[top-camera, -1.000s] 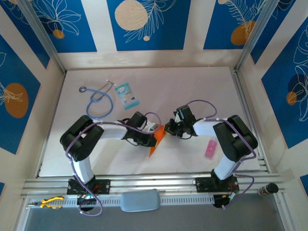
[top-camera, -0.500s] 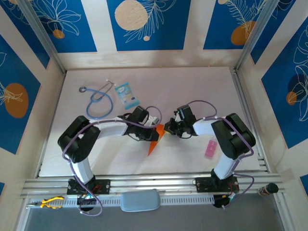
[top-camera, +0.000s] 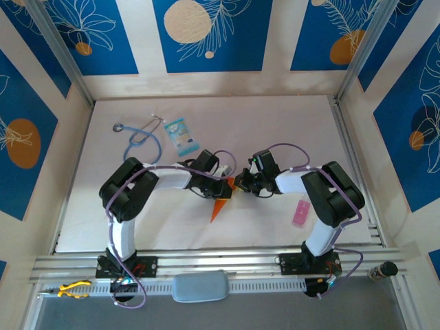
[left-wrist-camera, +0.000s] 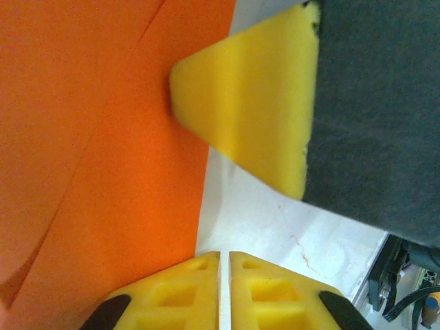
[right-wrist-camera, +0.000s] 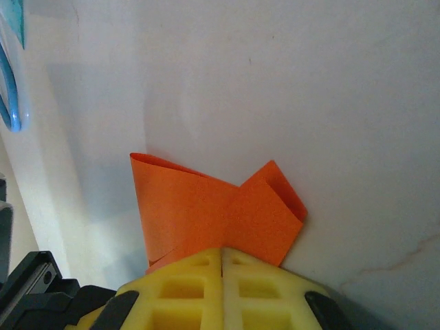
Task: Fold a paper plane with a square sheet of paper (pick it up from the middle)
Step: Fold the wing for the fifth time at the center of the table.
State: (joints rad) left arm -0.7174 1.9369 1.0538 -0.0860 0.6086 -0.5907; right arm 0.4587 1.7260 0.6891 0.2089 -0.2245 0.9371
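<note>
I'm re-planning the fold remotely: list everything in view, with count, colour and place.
orange folded paper: one, bright orange, table centre, between the grippers
stethoscope: one, blue tubing, far left of table
packet: one, light blue, patterned, just right of the stethoscope
flat strip: one, pink, right side, beside the right arm
hand tool: one, yellow handles, front rail, left end
pad: one, grey-blue, front rail, centre
table: one, white
left gripper: yellow fingers, slightly open, beside the paper
right gripper: yellow fingers, shut on the paper's edge
</note>
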